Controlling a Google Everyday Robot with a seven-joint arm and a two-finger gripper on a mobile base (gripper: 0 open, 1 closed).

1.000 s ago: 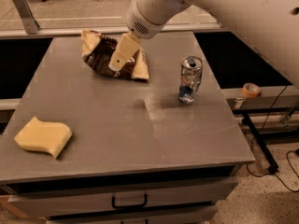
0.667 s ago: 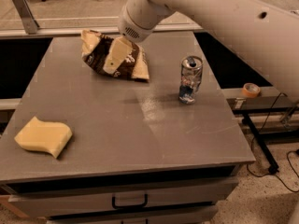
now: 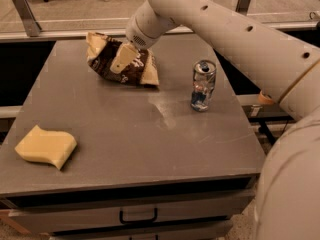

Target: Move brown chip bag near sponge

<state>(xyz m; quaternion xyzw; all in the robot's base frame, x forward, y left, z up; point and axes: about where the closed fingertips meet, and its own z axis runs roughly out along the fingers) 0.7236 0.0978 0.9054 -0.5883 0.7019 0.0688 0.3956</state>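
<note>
The brown chip bag (image 3: 127, 66) lies crumpled at the back middle of the grey table (image 3: 135, 134), dark brown with pale tan ends. My gripper (image 3: 121, 59) is down over the middle of the bag, its pale yellow fingers right on it. The sponge (image 3: 46, 146), a pale yellow wavy foam block, lies at the table's front left, far from the bag.
A silver-blue drink can (image 3: 203, 85) stands upright right of the bag. My white arm (image 3: 235, 34) spans the upper right. The table has a drawer with a handle (image 3: 138, 217) at the front. Floor and a rail lie behind.
My gripper has moved left and down onto the chip bag. The bag, can and sponge have stayed in place.
</note>
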